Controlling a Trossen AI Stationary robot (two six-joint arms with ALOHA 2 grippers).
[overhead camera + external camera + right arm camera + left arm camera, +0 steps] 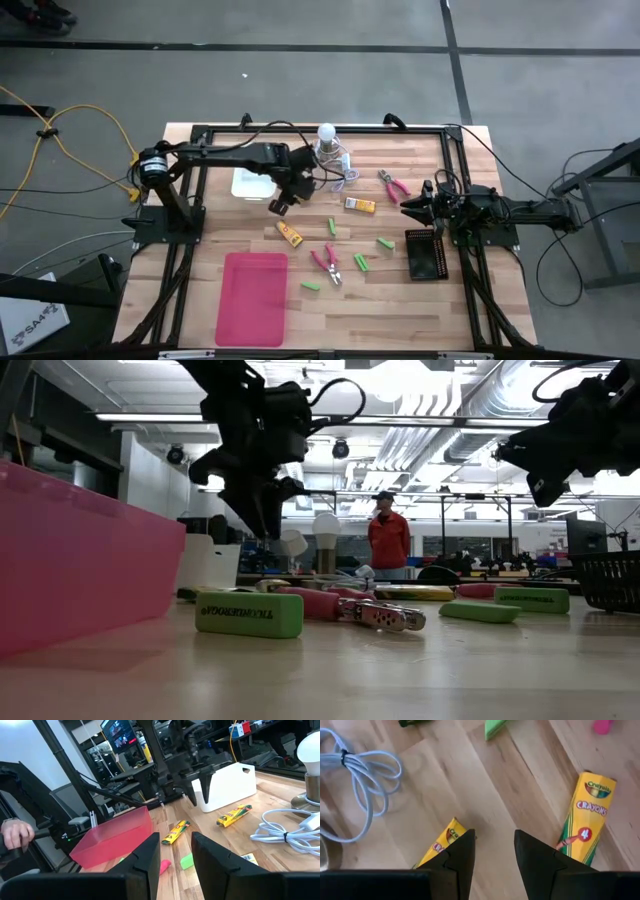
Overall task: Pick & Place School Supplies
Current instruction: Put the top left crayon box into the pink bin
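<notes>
We see the left gripper point(280, 204) hanging above the table with its fingers point(457, 865) spread and empty. A crayon box point(289, 234) lies on the wood at its 5 o'clock, long axis running 10 to 4 in the high view. The right gripper point(416, 206) waits at the table's 3 o'clock side, fingers point(150, 857) apart
</notes>
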